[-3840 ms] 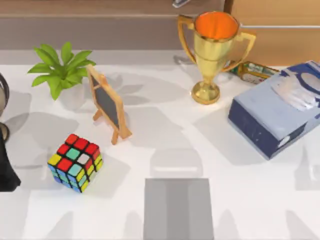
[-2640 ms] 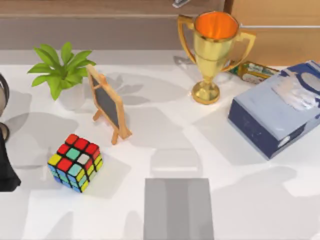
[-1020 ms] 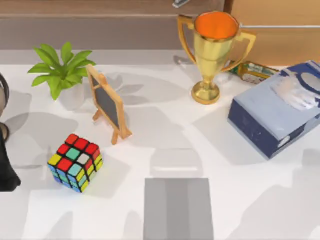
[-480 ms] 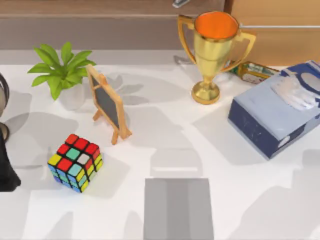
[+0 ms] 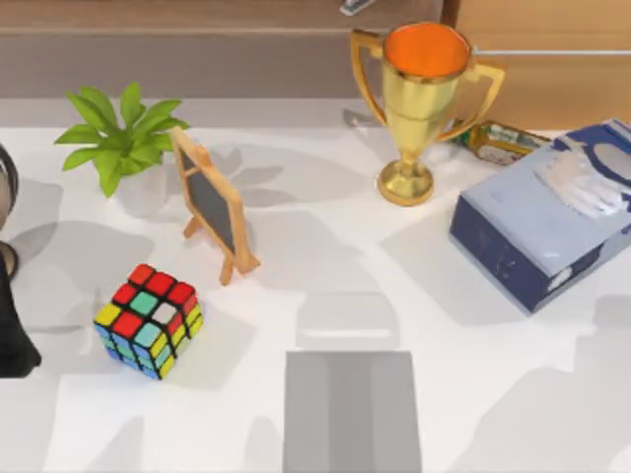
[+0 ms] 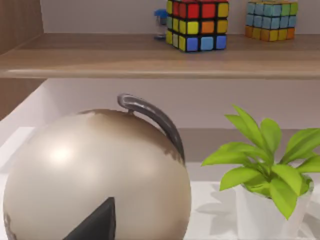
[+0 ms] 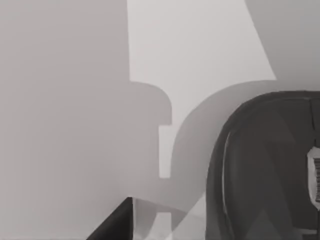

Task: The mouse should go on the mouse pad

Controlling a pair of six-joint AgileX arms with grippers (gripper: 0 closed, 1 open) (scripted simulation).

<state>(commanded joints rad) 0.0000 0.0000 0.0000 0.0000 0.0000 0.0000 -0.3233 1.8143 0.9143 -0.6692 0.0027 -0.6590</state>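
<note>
Mouse pad (image 5: 352,412) lay flat at table's (image 5: 296,256) near edge, centre, nothing on it. Colourful cube (image 5: 149,320) sat to its left, apart. Dark mouse (image 7: 265,165) rested on table close under right wrist camera. Fingers' opening on either gripper: cannot tell. Blue tissue box (image 5: 542,222) stood at right.

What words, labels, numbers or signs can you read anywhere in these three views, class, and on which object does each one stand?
No text can be read.
Green tin behind the trophy: a label, too blurred to read.
Dark mouse: a small white barcode-like sticker at its edge, too small to read.
Little chalkboard: blank.
Blue tissue box: only pale markings, no legible words.
</note>
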